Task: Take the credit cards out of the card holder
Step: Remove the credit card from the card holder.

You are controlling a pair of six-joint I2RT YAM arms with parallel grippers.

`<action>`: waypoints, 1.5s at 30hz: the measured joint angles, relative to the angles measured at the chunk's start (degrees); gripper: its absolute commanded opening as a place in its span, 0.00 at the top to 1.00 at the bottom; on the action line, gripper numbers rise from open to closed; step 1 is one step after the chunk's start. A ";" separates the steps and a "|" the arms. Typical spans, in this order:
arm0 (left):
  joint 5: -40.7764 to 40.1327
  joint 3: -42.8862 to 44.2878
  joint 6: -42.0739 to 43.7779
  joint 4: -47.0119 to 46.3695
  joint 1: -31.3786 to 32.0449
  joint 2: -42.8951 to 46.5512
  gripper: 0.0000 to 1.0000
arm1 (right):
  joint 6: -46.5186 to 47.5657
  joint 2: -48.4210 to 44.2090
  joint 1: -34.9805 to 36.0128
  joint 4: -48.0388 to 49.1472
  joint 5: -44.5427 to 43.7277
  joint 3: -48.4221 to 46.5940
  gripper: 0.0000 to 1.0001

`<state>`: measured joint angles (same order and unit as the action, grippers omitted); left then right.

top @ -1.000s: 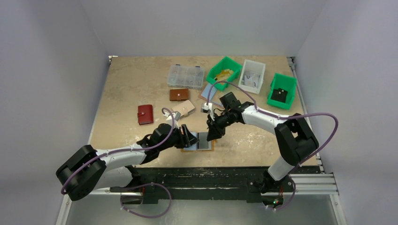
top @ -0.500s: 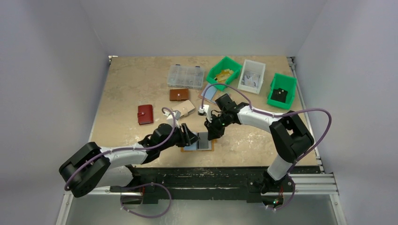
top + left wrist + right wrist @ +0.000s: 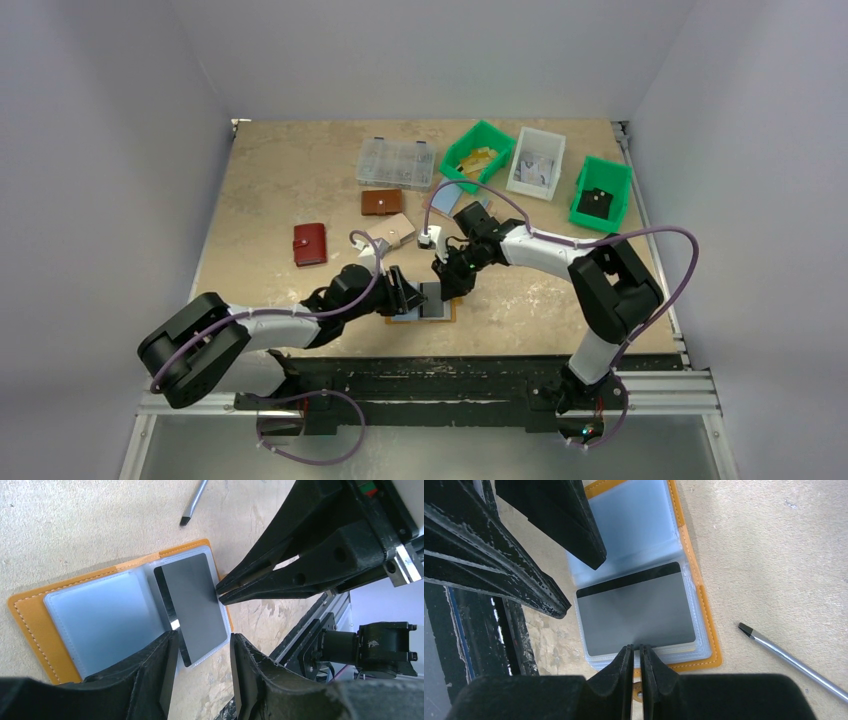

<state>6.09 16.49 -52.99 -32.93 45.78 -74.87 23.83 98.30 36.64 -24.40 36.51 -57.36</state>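
Card holder [image 3: 27,620] is laid open and flat on table [image 3: 280,180], near the front edge, between both tools. Mustard leather is seen only as a rim around the clear pale-blue sleeves [image 3: 95,620].

Credit card [image 3: 197,612], grey with a black magnetic stripe along the long edge next to the fold, is lying on the sleeve stack of the half nearer the right arm. Whether it sits inside the top sleeve or on top of it cannot be told. More sleeve edges are seen fanned just under it.

Right tool [image 3: 636,650]: fingers almost pressed together, only a thin slit left, nothing seen in the slit. Tips are set at the card's long edge opposite the stripe. Touching or just short of it cannot be told. Card is not pinched.

Left tool [image 3: 202,640]: spread. One finger [image 3: 569,530] is held over the bare pale-blue half, the other [image 3: 499,570] beside the holder's short edge. Contact with the sleeves cannot be confirmed.

Thin metal shaft with a dark flat tip [image 3: 789,667] is lying on the table near the holder, not touching it. Further back are placed a red wallet [image 3: 310,244], a brown wallet [image 3: 381,202] and a clear compartment box [image 3: 396,163].
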 measured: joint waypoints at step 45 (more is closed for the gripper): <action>0.72 -4.76 -5.09 -6.67 -2.27 -0.63 0.41 | -2.47 2.64 0.59 -0.31 -0.57 -2.82 0.90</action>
<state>6.81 11.73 -58.08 -39.59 43.51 -75.50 21.37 100.95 37.23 -24.71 35.94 -60.18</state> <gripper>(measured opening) 0.622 0.105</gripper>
